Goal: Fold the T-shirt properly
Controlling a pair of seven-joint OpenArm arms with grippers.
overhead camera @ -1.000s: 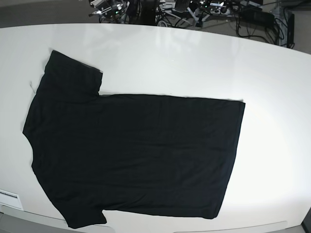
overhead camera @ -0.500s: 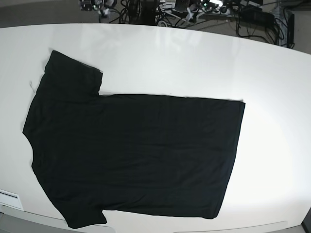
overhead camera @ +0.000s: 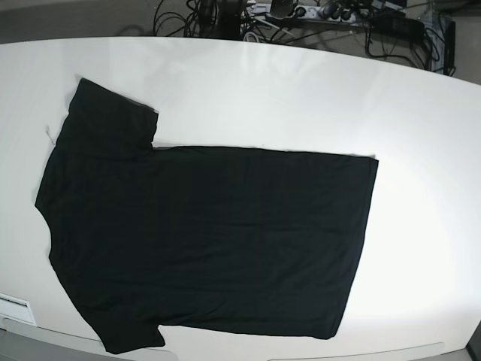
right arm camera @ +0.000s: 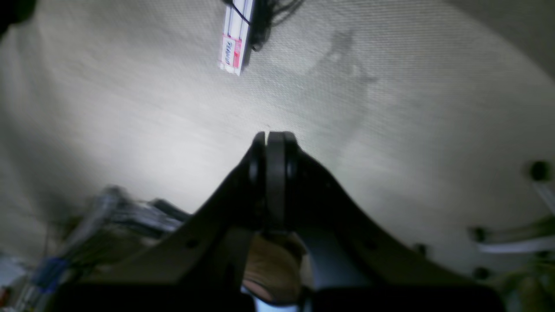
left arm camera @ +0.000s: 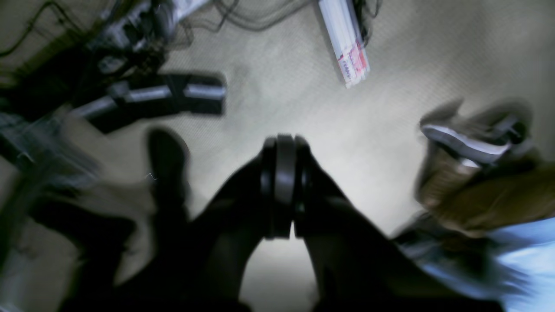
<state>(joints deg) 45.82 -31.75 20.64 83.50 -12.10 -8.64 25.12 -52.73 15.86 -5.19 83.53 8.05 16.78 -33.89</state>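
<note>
The black T-shirt (overhead camera: 203, 241) lies spread flat on the white table (overhead camera: 301, 98), plain side up, collar end at the left and hem at the right. Its lower sleeve reaches the table's front edge. No print shows. Neither arm is in the base view. My left gripper (left arm camera: 281, 147) is shut and empty, over beige floor in its blurred wrist view. My right gripper (right arm camera: 269, 143) is shut and empty, also over the floor. The T-shirt is out of both wrist views.
Cables and a power strip (overhead camera: 323, 11) lie on the floor behind the table. A white label (overhead camera: 15, 307) sits at the table's front left corner. A white strip with a red mark (left arm camera: 344, 41) lies on the floor, also in the right wrist view (right arm camera: 234, 41). A shoe (left arm camera: 472, 143) is at the right.
The T-shirt has not moved. The dark arm parts seen at the top edge behind the table have left the base view.
</note>
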